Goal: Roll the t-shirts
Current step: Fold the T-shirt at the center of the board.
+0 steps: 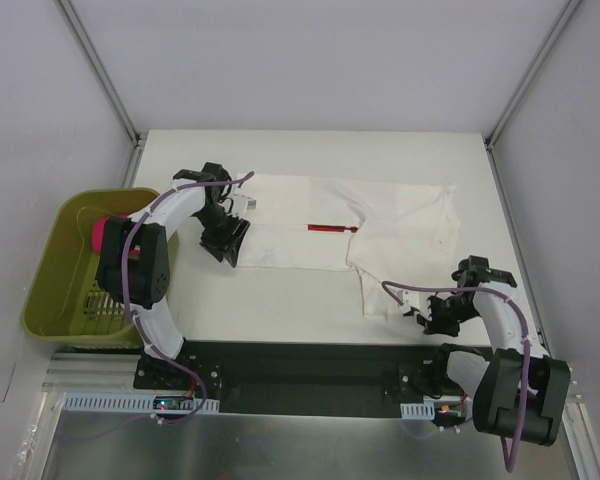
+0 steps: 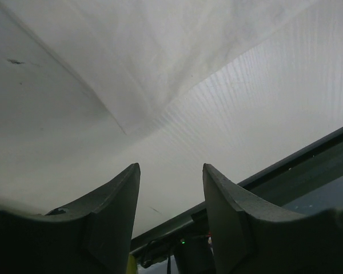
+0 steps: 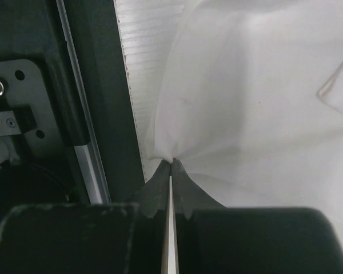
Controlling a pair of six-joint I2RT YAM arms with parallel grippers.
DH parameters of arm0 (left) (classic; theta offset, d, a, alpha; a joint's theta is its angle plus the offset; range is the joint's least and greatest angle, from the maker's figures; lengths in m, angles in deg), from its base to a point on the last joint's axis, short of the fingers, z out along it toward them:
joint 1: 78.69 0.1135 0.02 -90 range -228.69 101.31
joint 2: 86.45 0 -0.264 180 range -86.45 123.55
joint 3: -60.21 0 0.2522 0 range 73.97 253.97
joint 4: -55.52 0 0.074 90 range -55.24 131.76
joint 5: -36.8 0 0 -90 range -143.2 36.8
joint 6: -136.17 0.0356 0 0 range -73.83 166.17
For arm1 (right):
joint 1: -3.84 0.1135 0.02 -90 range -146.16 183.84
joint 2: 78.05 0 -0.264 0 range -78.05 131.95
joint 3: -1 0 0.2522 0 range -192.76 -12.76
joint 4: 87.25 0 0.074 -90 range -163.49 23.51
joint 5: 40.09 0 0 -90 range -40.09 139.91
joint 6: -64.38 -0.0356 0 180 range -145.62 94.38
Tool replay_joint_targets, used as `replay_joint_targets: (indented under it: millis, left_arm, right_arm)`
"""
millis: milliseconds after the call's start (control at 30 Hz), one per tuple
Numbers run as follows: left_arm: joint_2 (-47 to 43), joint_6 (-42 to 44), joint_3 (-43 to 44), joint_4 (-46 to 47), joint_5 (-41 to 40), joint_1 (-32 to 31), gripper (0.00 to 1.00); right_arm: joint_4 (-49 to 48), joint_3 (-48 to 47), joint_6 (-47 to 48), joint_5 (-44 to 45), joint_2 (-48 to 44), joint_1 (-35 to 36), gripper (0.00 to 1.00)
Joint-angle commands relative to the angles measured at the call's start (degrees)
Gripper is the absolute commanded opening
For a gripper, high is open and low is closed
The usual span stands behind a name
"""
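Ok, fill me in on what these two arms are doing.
The right gripper is pinched shut on the near edge of the white t-shirt, which lies partly folded on the table. The left gripper is open by the shirt's left end, holding nothing. A pink bundle sits in the green basket.

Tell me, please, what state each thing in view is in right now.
white t-shirt: flat on the table, partly folded, not rolled.
pink t-shirt: rolled, lying in the green basket.
green basket: upright beside the table, holding the pink t-shirt.
left gripper: open, empty, at the white t-shirt's left edge.
right gripper: shut on the white t-shirt's near edge.
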Motion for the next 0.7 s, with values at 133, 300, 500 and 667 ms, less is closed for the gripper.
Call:
replay_joint_targets:
  millis: [133,300,500,667]
  left_arm:
    - [3.18,-6.60,0.30,-0.45,-3.15,1.31,0.49]
    - [6.87,-6.25,3.02,-0.36,-3.60,1.40,0.48]
    - [11.10,-5.54,4.08,-0.36,-5.62,1.31,0.45]
    - [13.47,-5.19,6.01,-0.28,-4.40,1.31,0.41]
  right_arm:
    - [-9.45,-0.17,13.52,-0.75,3.16,3.52,0.01]
    - [-11.74,-1.40,10.00,-0.57,4.04,4.48,0.01]
    - [-12.63,-2.02,6.31,-0.40,4.13,5.71,0.01]
    - [-12.98,-1.41,3.23,0.66,2.64,6.68,0.01]
